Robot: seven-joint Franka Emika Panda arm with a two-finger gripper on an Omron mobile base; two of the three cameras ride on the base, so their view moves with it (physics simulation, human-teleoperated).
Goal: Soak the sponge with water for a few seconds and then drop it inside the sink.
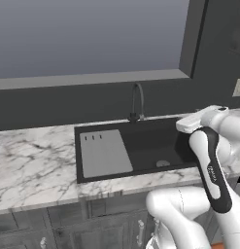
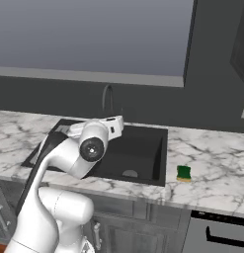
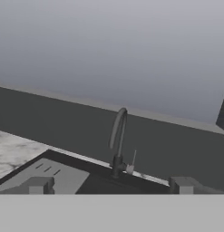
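White Franka arm w/ dark joints is folded: elbow raised over the front edge of the marble-patterned desk [image 2: 212, 168], forearm reaching fwd, wrist roughly level above the large black rectangular sink [image 1: 141, 141]. In the hand view the two-finger gripper [image 3: 111, 186] looks nearly horizontally across the basin at the dark arched faucet [image 3: 118, 140], w/ the grey window above. Two finger tips [image 3: 38, 185] stand far apart at the bottom of that view, so jaws are spread, nothing between them.

Small rectangular sponge, yellow w/ dark green top [image 2: 183, 173], lies flat on the desk just right of the sink's rim, outside the basin, well apart from the gripper. Light grey ribbed drainboard panel [image 1: 104, 153] fills the sink's left part; round drain [image 1: 162, 164] near the basin's front.
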